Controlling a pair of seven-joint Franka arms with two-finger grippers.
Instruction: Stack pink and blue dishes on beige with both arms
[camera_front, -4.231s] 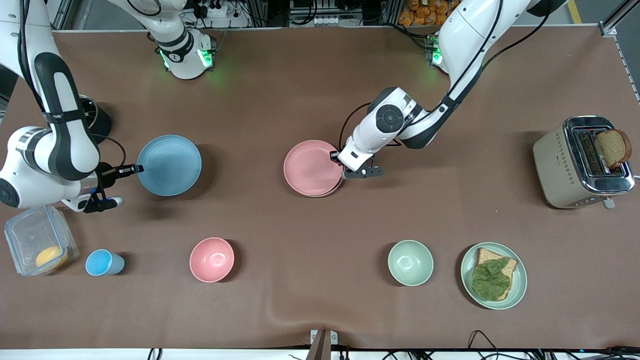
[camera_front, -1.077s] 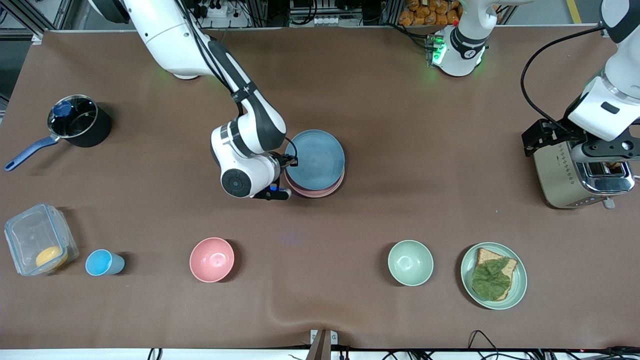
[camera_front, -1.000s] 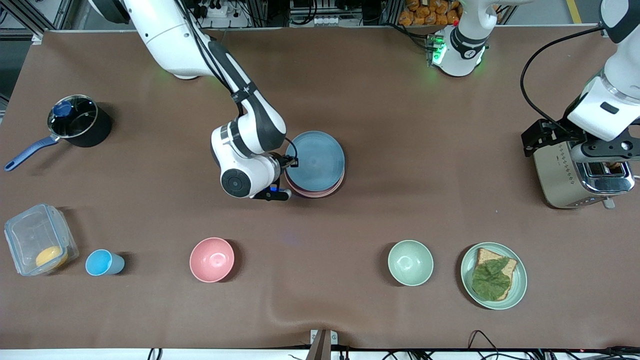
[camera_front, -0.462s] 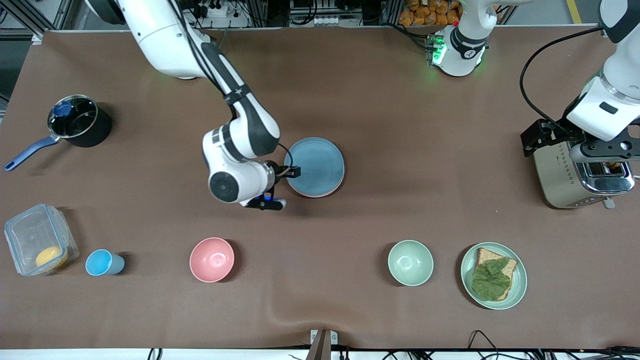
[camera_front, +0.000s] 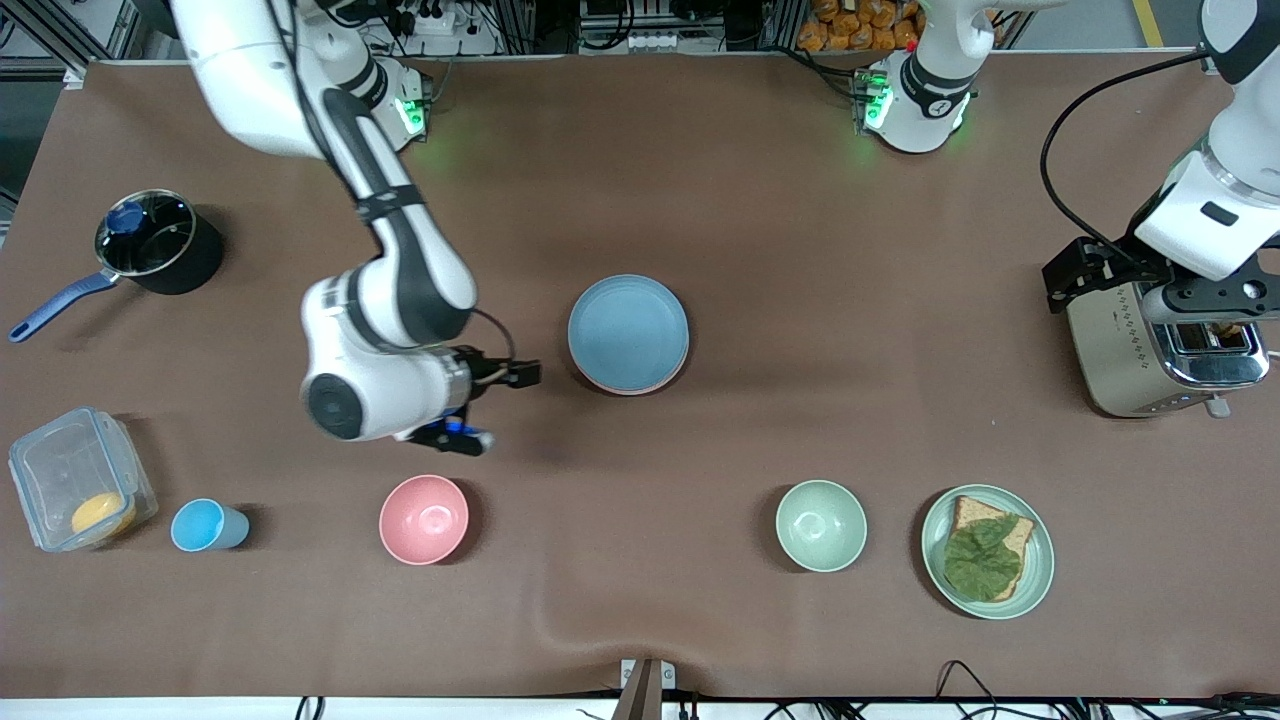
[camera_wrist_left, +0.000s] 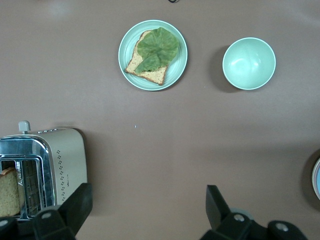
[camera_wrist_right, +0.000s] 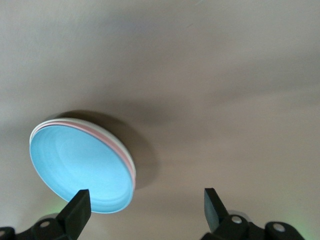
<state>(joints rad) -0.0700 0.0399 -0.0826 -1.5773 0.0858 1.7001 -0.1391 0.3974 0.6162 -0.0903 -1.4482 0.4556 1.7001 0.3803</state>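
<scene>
The light blue plate lies flat on top of the stack at the table's middle. Under it only the pale pink plate's rim shows. In the right wrist view the blue plate tops a pink rim and a thin cream-beige edge below that. My right gripper hangs open and empty, beside the stack toward the right arm's end. My left gripper waits open and empty over the toaster's edge.
A pink bowl, a blue cup and a clear container sit near the front camera. A green bowl and a green plate with bread and lettuce are there too. Toaster; black pot.
The right gripper set the blue plate on the pink one, opened, and drew back toward the right arm's end. The left arm has stayed over the toaster for the last second.
</scene>
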